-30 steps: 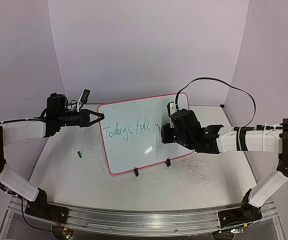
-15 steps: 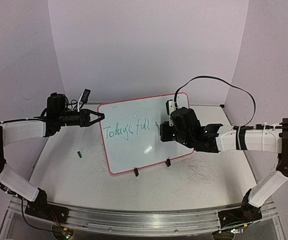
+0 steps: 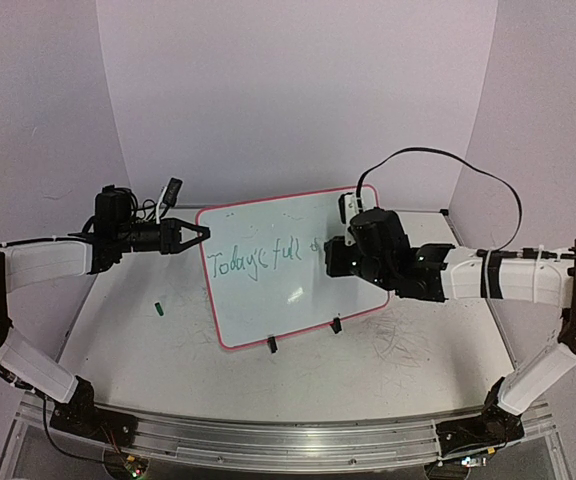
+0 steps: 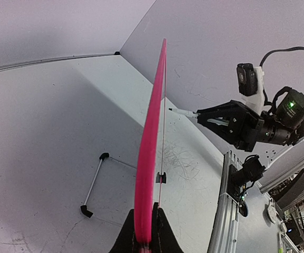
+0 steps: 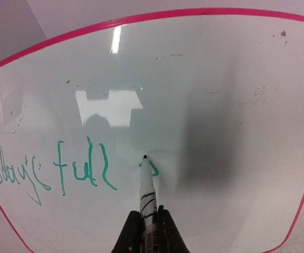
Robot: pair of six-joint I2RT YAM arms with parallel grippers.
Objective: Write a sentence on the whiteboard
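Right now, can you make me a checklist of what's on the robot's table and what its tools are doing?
Surface: white table, with scribble marks on its right side.
Job's things: whiteboard standing on black clip feet; green sentence reads "Today's full" plus one started letter; pen with its tip at the board.
Clutter: small green object left of the board.
Tools: left tool shut on the whiteboard's edge; right tool shut on the pen.
Cables: black cable looping above the right arm.
Surroundings: pale purple walls; metal rail at the near edge.
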